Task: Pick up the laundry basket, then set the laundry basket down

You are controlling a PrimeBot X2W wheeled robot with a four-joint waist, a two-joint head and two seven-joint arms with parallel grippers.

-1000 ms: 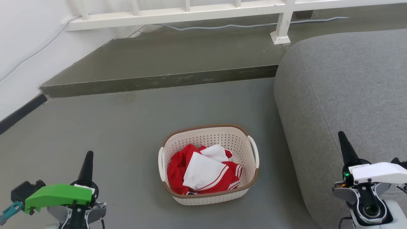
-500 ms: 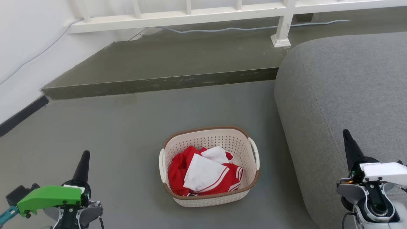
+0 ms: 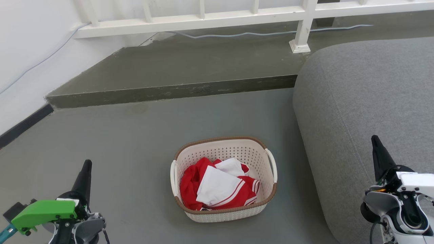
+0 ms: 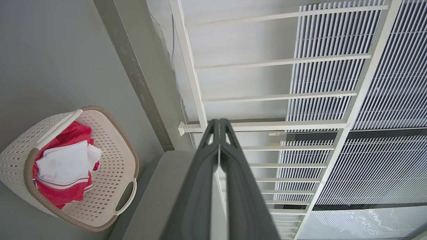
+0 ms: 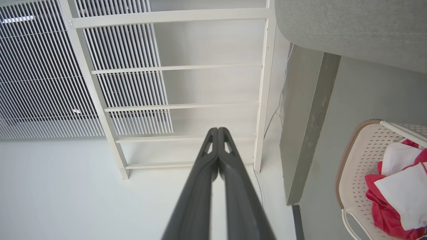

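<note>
Shifted over the last second: whole head view, with railing, step and basket sliding slightly down the picture together. Put down to camera motion, not to motion of goods. Drifted outward against that background: left pincer [image 3: 86,165] toward lower left corner, right pincer [image 3: 375,139] toward right edge, seen against grey sofa [image 3: 366,101].

Item: laundry basket [image 3: 222,150]. Cream, perforated, brown woven-look rim, two white loop handles. Standing upright on grey floor [image 3: 129,145], just beside sofa flank, short of raised step [image 3: 169,90] under white railing [image 3: 203,15]. Same spot on floor as a second ago. Contents: crumpled red-and-white clothing [image 3: 217,186].

Left pincer: clenched, fingers pressed together, grasping nothing. Well apart from basket, on its left.

Right pincer: likewise clenched and empty. Well apart from basket, on its right.

Bearing on task: no contact with either handle, and gap between pincers and basket slightly wider than before. Fits two stages equally:
- arms held off ahead of a reach for the handles;
- arms drawn clear following a set-down.

Not settled by these views. Recorded only: basket at rest on floor, free of both pincers.
</note>
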